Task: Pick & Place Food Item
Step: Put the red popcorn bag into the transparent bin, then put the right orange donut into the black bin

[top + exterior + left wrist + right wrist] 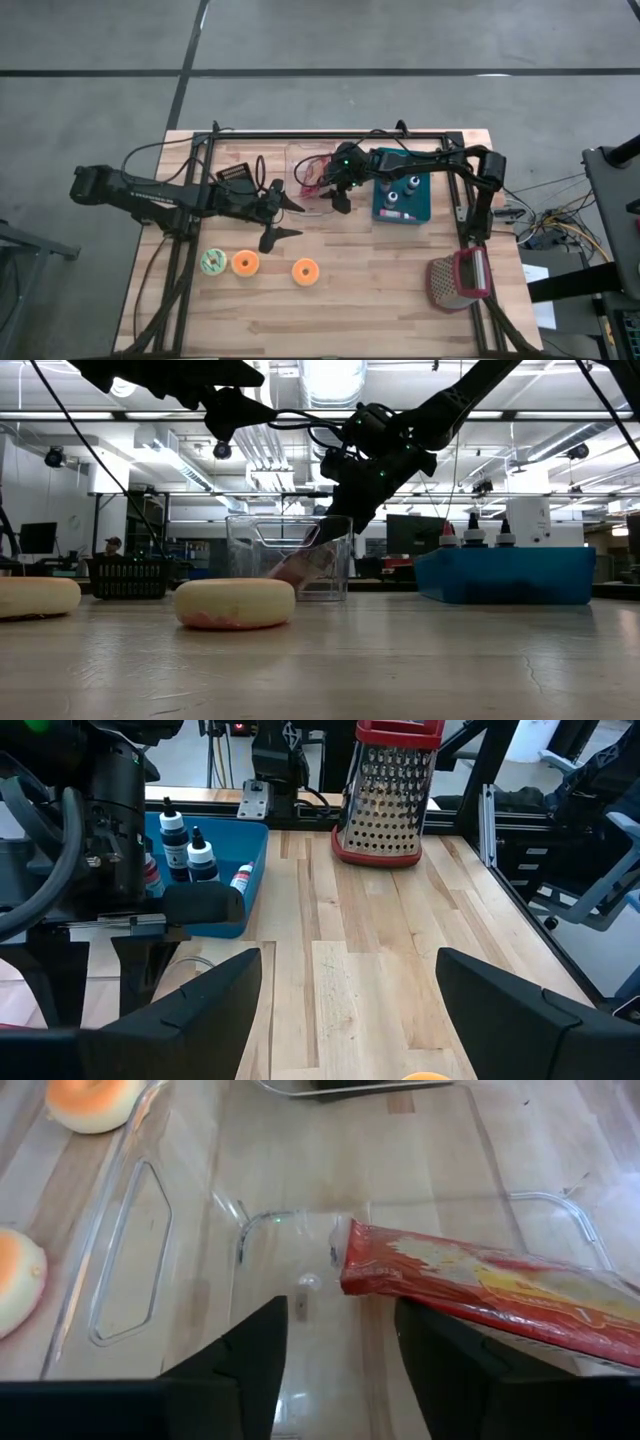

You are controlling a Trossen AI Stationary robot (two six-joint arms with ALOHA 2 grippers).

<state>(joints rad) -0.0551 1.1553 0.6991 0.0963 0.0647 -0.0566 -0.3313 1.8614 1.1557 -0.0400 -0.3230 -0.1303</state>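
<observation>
Right gripper point(330, 1350), fingers spread and holding nothing, hangs over the clear bin point(130, 1270) with the red snack packet point(480, 1285) lying inside at its 2 o'clock, long axis crosswise; left gripper point(280, 217) spread, farther off.

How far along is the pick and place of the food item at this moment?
Done, by the look of it: the red food packet lies inside the clear container, free of the fingers. In hand: the right gripper hangs open over the container, holding nothing. Left: pulling that arm clear. The left gripper waits open mid-table, and three donuts sit untouched on the table.
</observation>
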